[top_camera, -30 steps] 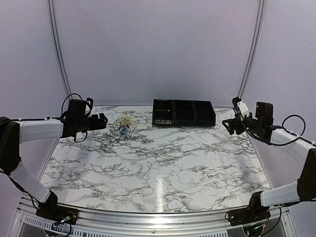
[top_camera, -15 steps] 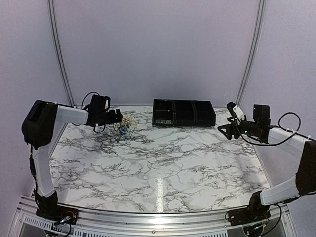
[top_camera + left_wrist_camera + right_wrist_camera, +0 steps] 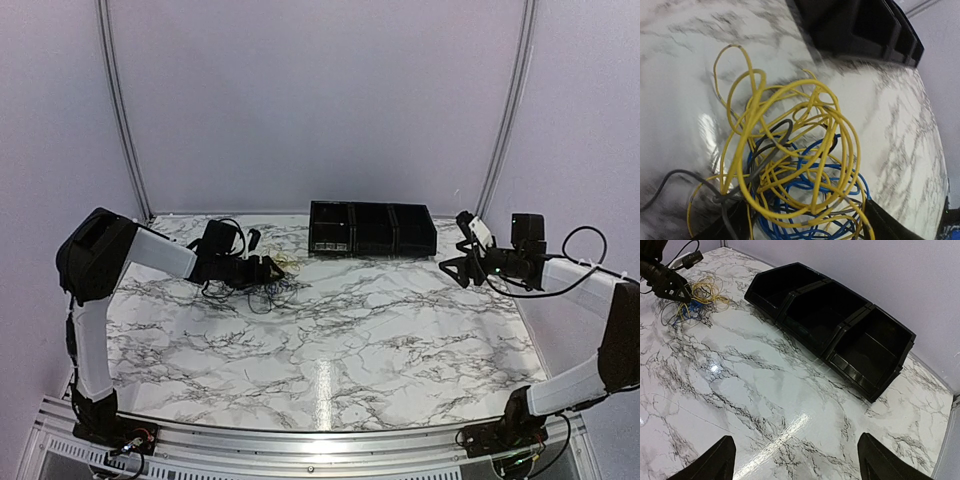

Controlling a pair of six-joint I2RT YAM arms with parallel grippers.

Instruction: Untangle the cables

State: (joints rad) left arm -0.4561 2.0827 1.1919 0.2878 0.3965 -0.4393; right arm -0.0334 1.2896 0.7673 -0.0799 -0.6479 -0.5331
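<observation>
Left wrist cam: L gripper (image 3: 800, 227) jaws wide, straddling tangled cables (image 3: 790, 150) on marble table (image 3: 685, 60). R gripper (image 3: 796, 465) wide too, hovers over table nr black bins (image 3: 840, 325).

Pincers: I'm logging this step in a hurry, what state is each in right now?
Left pincer: open, straddling the cables, not clamped.
Right pincer: open, holding nothing.

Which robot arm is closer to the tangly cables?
Left. The left end effector is right at the cables, fingers on both sides. The right end effector hovers far across the table, beside the bins.
</observation>
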